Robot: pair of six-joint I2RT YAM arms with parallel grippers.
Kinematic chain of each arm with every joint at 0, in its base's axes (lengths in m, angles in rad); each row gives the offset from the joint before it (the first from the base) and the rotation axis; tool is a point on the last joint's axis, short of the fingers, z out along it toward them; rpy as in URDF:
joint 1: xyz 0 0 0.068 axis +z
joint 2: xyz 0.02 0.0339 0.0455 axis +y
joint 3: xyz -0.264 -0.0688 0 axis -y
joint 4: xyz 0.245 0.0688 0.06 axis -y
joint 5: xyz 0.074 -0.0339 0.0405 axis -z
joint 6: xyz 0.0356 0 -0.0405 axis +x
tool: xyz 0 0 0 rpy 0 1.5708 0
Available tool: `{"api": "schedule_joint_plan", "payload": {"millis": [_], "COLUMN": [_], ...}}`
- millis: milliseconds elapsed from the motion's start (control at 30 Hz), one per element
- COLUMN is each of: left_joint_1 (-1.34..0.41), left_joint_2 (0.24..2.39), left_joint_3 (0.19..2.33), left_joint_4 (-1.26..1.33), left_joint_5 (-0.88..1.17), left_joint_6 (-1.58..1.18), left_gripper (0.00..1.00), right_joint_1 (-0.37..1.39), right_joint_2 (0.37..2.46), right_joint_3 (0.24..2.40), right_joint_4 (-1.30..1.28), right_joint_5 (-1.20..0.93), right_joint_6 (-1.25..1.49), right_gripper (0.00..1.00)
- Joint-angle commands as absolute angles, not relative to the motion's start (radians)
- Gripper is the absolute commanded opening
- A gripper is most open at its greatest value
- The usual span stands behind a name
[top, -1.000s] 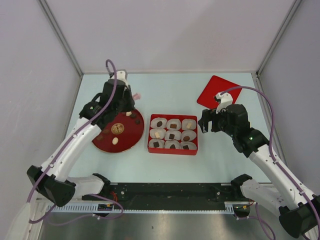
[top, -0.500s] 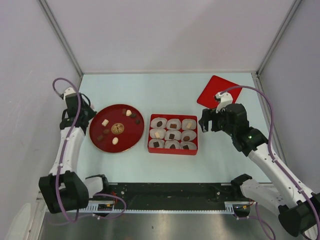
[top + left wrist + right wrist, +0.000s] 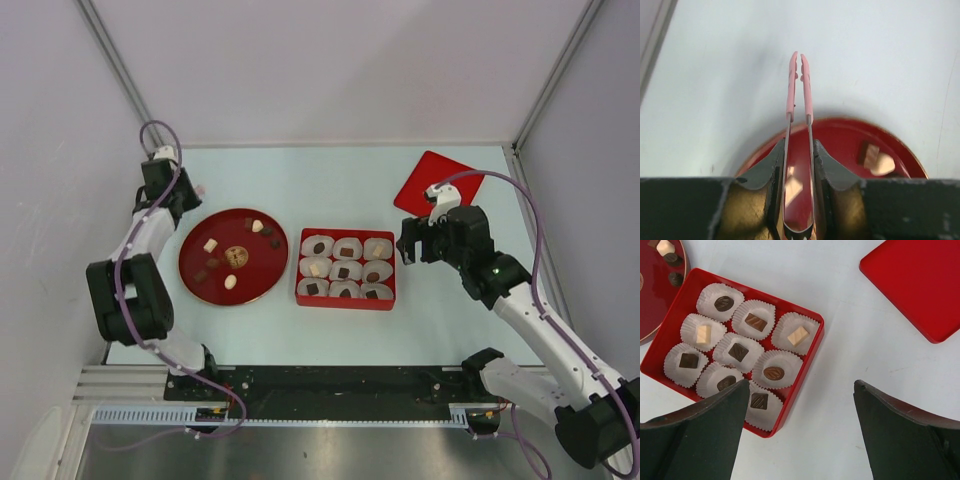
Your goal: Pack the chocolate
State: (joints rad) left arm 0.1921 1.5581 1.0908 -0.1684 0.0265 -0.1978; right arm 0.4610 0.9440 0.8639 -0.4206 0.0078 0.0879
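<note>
- your left gripper (image 3: 799,150) stays... no: it is clenched on the pink-tipped tongs (image 3: 799,90), near the red plate (image 3: 258,272).
- your right gripper (image 3: 800,390) hangs released beside the red box (image 3: 345,303).
- chocolate (image 3: 738,351) fills the box's nine paper cups (image 3: 790,332); more lies on the plate.

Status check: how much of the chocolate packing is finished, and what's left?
Done: all nine paper cups in the red box hold a chocolate. In hand: the left tool grips the tongs, tips empty, by the plate of spare pieces; the right tool hangs open. Left: probably only fitting the lid, lying apart on the table.
</note>
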Motion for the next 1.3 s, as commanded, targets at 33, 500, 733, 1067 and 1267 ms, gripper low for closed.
{"api": "schedule_joint_plan", "payload": {"millis": [33,500,733,1067,1267], "left_joint_1": [0.196,0.229,0.253,0.259,0.258], "left_joint_2": [1.748,2.094,2.105,2.117,2.092], "left_joint_3": [1.291,1.625,1.591,1.565,1.554], "left_joint_4": [-0.029,-0.278,-0.337,-0.354,-0.351], "left_joint_5": [0.153,0.193,0.078,0.061,0.08], "left_joint_6": [-0.042,0.178,0.25,0.242,0.198], "left_gripper": [0.02,0.26,0.35,0.43,0.53], "right_joint_1": [0.456,0.446,0.445,0.445,0.434], "right_joint_2": [0.965,1.012,1.031,1.045,1.037], "right_joint_3": [0.854,0.854,0.854,0.854,0.854], "right_joint_4": [-0.379,-0.373,-0.371,-0.365,-0.374], "right_joint_5": [0.011,0.014,0.012,0.011,0.012], "right_joint_6": [0.052,0.02,0.011,0.015,0.035], "right_gripper": [0.89,0.89,0.89,0.89,0.89]}}
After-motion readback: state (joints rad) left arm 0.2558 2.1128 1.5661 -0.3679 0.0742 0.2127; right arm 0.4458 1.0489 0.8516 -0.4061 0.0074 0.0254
